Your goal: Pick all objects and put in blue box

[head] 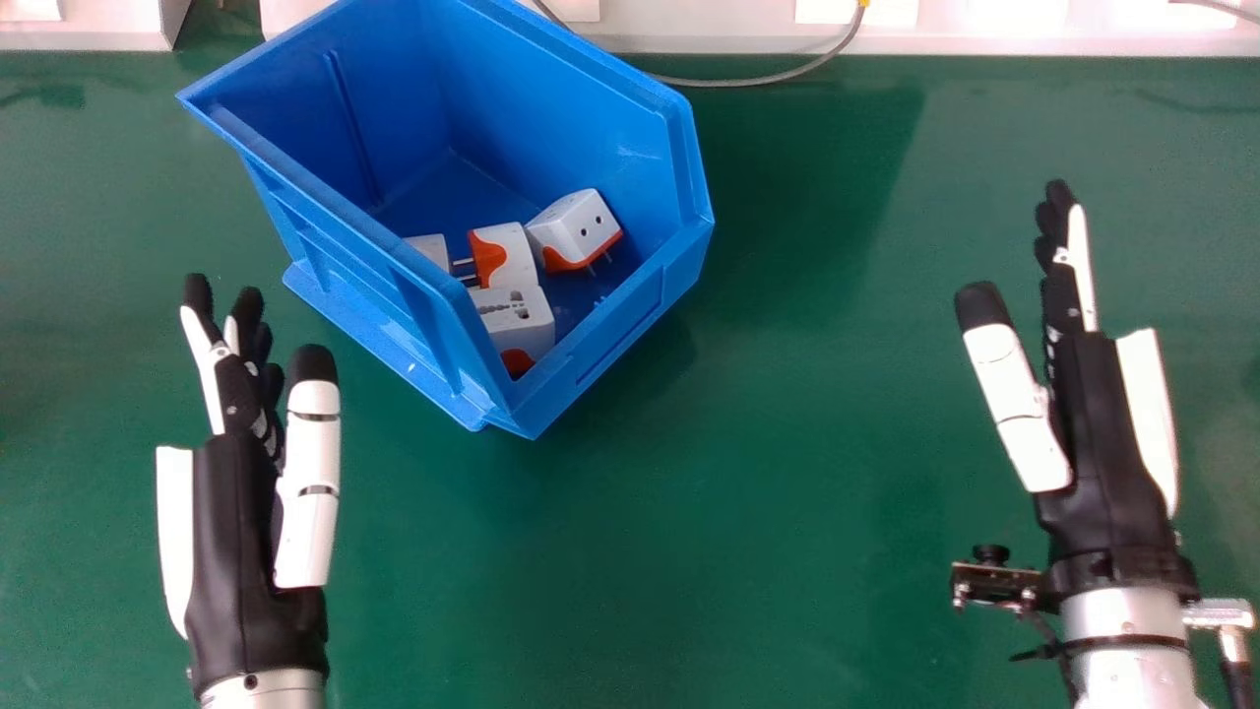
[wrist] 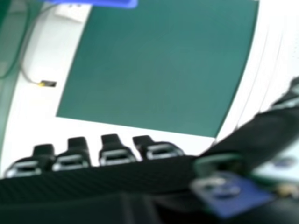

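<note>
In the head view, boxy plastic plug adapters [head: 514,258] lie towards the near corner of the ribbed blue bin [head: 345,261], by the smooth green bench's [head: 787,443] far edge; left hand [head: 231,532] and right hand [head: 1093,443] are straight-fingered and empty. In the right hand view, blunt dark fingertips [wrist: 110,140] point out over the bench.

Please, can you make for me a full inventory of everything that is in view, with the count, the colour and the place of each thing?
Blue box: 1, blue, on the far part of the table, left of centre in the head view
Plug adapters: 4 visible, white, three showing orange parts, inside the box; the fourth is partly hidden by its wall
Table: 1, green top, under the box
Cable: at least 1, grey, at the table's far side
White pieces: at least 2, white, along the far edge
Left hand: 1, black and white, over the table, left side
Right hand: 1, black and white, over the table, right side
Forearms: 2, silver, behind the hands
</note>
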Robot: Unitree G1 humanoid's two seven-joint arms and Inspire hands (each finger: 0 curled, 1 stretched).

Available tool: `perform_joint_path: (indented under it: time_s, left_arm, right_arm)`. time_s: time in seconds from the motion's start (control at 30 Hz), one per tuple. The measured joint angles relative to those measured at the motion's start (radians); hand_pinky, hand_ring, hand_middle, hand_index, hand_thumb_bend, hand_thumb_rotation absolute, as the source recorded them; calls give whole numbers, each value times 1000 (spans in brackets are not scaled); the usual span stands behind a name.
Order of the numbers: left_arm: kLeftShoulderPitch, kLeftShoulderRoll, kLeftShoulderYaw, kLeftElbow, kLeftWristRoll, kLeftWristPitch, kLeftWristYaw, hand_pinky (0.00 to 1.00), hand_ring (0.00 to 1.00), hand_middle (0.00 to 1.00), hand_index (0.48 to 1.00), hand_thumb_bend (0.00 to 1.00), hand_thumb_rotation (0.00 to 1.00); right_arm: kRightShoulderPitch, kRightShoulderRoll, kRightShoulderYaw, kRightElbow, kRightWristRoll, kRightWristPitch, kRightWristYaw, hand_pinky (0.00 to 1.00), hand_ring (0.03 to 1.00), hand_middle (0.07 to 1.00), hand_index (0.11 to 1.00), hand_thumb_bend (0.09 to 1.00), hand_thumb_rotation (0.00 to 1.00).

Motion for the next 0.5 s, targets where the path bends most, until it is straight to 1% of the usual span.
perform_joint_path:
  time_s: [0.07,0.13,0.2,0.23,0.27,0.3,0.37,0.43,0.47,0.5]
  left_arm:
    - [-4,0,-7,0,2,0,0,1000,1000,1000,1000,297,928]
    - [-10,1,-12,9,2,-7,-2,1000,1000,1000,1000,306,941]
    - [-17,6,-14,36,1,-23,-4,1000,1000,1000,1000,299,941]
    - [-20,9,-14,49,0,-29,-5,1000,1000,1000,1000,299,924]
    - [-22,10,-14,60,-5,-30,-7,1000,1000,999,1000,309,902]
    - [-24,10,-14,69,-14,-31,-7,1000,1000,999,996,299,891]
    - [-30,10,-11,86,-27,-37,-10,1000,1000,999,994,278,886]
    - [-36,10,-4,108,-40,-54,-12,1000,1000,996,995,279,900]
    - [-37,10,1,115,-43,-59,-12,1000,1000,992,997,282,917]
    - [-36,10,5,118,-50,-65,-11,1000,1000,992,999,295,925]
  right_arm:
    - [-5,-10,-9,0,0,0,4,946,1000,1000,994,396,1000]
    - [-11,-15,-13,0,0,0,10,947,1000,1000,992,380,1000]
    - [-14,-16,-14,0,0,0,15,950,1000,1000,994,367,1000]
    - [-14,-16,-14,0,0,1,18,950,1000,1000,996,364,1000]
    - [-15,-16,-14,0,0,2,20,953,1000,1000,998,362,1000]
    - [-15,-16,-14,0,0,3,23,954,1000,1000,998,371,1000]
    - [-16,-16,-13,0,0,15,29,953,1000,1000,999,388,1000]
    - [-16,-11,-12,0,0,24,30,940,1000,1000,999,396,1000]
    - [-16,-7,-10,0,0,25,30,930,1000,1000,998,399,1000]
    - [-16,-3,-7,-2,-1,30,30,923,1000,1000,998,391,1000]
